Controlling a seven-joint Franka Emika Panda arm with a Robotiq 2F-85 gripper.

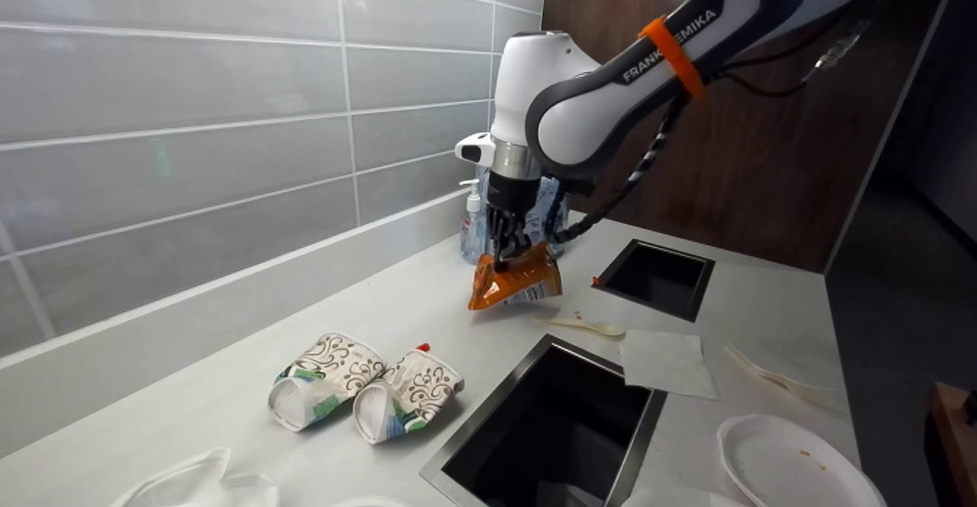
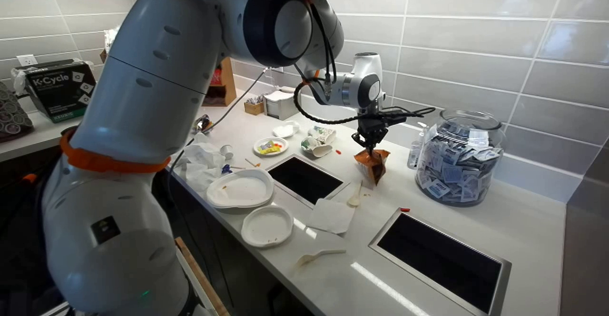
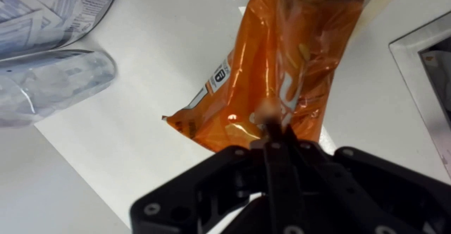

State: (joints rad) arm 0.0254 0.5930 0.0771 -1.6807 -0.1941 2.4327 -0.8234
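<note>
My gripper (image 1: 505,261) points down with its fingers drawn together, pinching the film of a shiny orange snack bag (image 1: 527,282). In the wrist view the bag (image 3: 253,68) spreads out beyond the fingertips, and its dark, torn-looking mouth lies at the top of the picture. The bag (image 2: 372,163) hangs tilted beneath the gripper (image 2: 370,149) in an exterior view. Whether its lower corner touches the counter I cannot tell. The fingertips themselves are partly lost in blur and shadow.
A big glass jar of packets (image 2: 459,163) and a pump bottle (image 1: 473,221) stand by the wall. Two framed openings (image 1: 549,415) (image 1: 656,278) are cut into the counter. Crumpled cups (image 1: 328,381), a spoon (image 1: 588,327), a napkin (image 1: 664,362) and plates (image 2: 240,190) lie around.
</note>
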